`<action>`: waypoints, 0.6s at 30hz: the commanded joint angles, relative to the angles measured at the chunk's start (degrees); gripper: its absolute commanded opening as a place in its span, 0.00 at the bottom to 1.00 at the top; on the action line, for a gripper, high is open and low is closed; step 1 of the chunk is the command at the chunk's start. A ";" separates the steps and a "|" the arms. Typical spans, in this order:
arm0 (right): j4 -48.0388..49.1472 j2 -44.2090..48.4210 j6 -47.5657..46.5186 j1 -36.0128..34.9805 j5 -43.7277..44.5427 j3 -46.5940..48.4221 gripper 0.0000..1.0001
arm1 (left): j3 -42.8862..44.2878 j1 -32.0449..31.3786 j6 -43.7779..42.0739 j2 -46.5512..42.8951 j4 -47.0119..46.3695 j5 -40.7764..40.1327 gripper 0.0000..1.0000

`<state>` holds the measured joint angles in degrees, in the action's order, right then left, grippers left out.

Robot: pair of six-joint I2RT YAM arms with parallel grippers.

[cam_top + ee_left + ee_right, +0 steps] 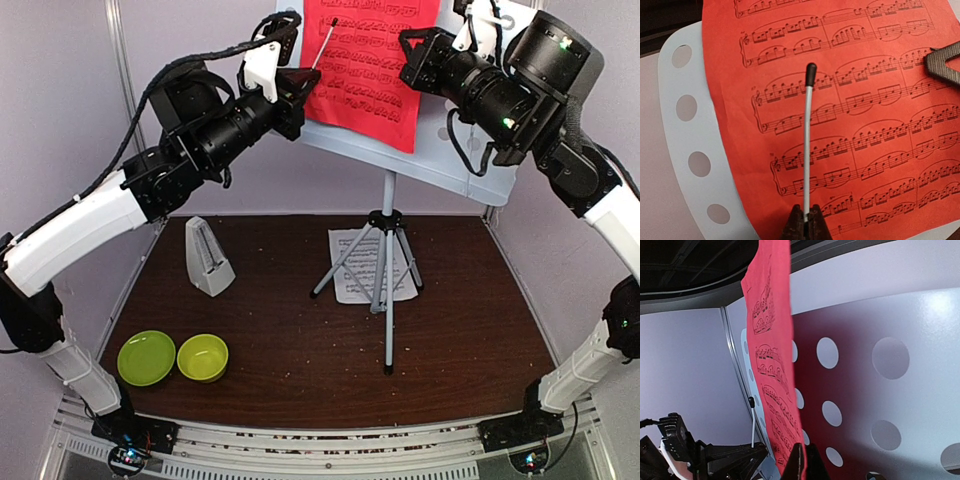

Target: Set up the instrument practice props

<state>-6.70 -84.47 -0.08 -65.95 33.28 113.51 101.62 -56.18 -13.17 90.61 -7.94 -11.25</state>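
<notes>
While the stand (388, 230) stood on the bench (280, 330) in the top view, the red sheet (365, 70) lay on its desk (450, 150) between the left gripper (308, 78), clamped on a rod (323, 45), and the right gripper (408, 42) at the sheet's other edge. Well below both, the white sheet (350, 262) lay under the tripod, not yet placed; the metronome (208, 257) stood upright. From the left wrist, the rod ran up from the gripper across the red sheet. From the right wrist, that gripper was pinched on the sheet's edge.

The left arm (80, 235) and right arm (545, 70) have white tubular links, black joints and looped black cables; small green lights dot the right one
</notes>
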 commanded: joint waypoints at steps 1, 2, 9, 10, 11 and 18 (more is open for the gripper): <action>-1.45 -1.21 -0.62 1.46 -5.97 2.35 0.00 | -0.63 0.53 0.62 -1.77 -4.01 1.31 0.00; -1.19 -1.28 -0.70 1.76 -6.70 2.23 0.00 | -0.94 0.59 0.66 -1.91 -4.15 1.64 0.00; 0.93 -0.96 -0.57 2.70 -8.23 -0.14 0.00 | -1.91 1.07 0.43 -2.48 -4.11 3.07 0.00; 1.35 -0.78 -0.30 2.83 -8.34 -0.86 0.00 | -1.85 1.12 0.48 -2.53 -3.66 3.34 0.00; 1.71 -0.52 0.11 3.11 -8.66 -1.49 0.00 | -1.72 1.13 0.43 -2.53 -3.46 3.55 0.00; 4.01 0.18 2.19 4.81 -12.92 -4.97 0.02 | -1.87 1.16 0.37 -2.82 -3.22 4.29 0.00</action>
<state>-4.89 -85.62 0.69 -62.08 24.01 110.00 99.96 -55.35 -13.15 89.67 -9.10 -8.54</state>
